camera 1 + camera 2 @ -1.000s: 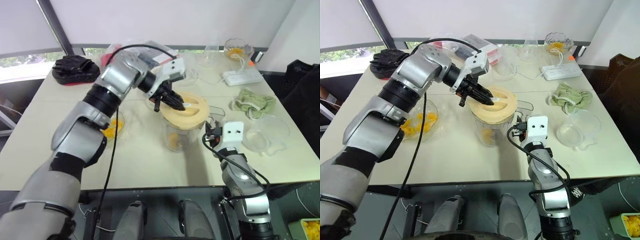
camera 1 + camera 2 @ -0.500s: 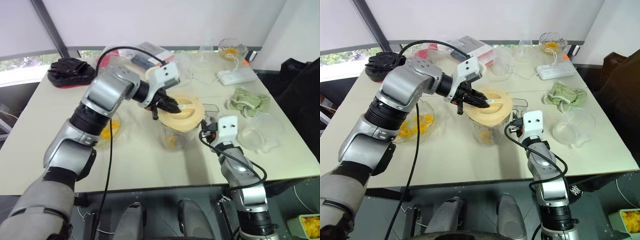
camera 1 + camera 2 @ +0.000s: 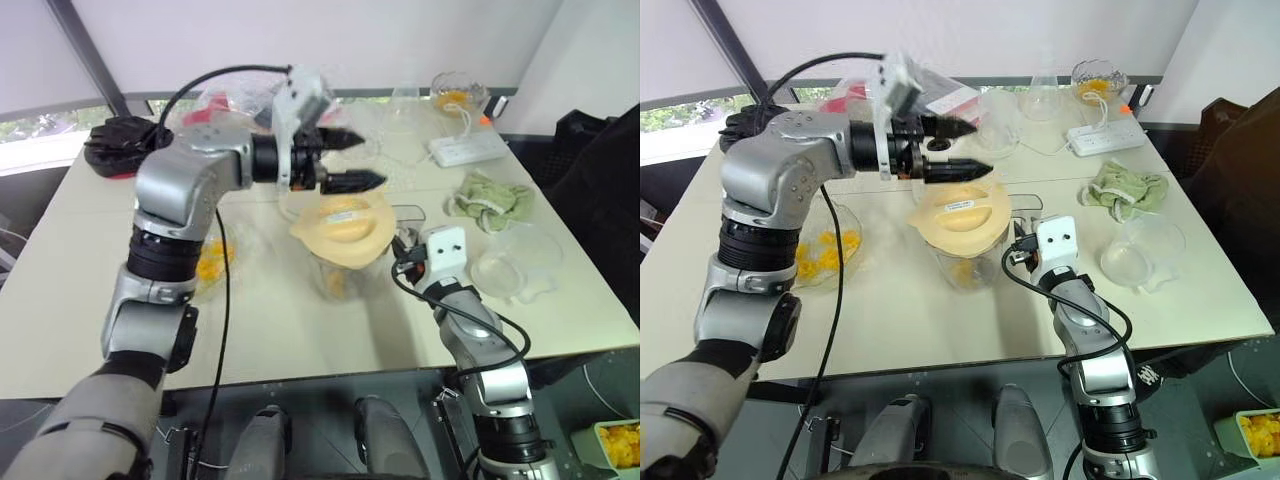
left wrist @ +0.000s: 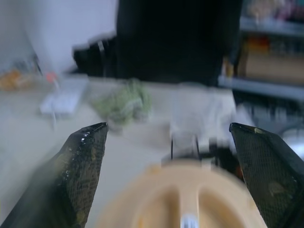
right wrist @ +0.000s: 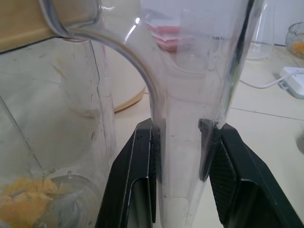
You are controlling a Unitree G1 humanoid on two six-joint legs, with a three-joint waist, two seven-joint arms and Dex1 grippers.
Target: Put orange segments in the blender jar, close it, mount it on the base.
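The clear blender jar (image 3: 340,278) stands mid-table with orange segments (image 5: 23,191) at its bottom by the blades. A cream-yellow lid (image 3: 342,220) lies on its mouth. My left gripper (image 3: 362,160) hovers open just above the lid, pointing sideways, with nothing between its fingers. My right gripper (image 5: 179,130) is shut on the jar's handle (image 5: 183,95) from the near right side. More orange segments lie in a glass bowl (image 3: 825,255) to the left. The cream-white base (image 5: 124,80) shows behind the jar.
A green cloth (image 3: 485,200) and a clear bowl (image 3: 515,265) lie right of the jar. A white power strip (image 3: 468,148), glassware with orange pieces (image 3: 452,92) and a pink-white box (image 3: 950,95) line the back. A black object (image 3: 120,140) sits far left.
My left gripper has let go of the lid, opened wide and lifted off it. The lid stays on the jar. My right gripper keeps its hold on the handle.
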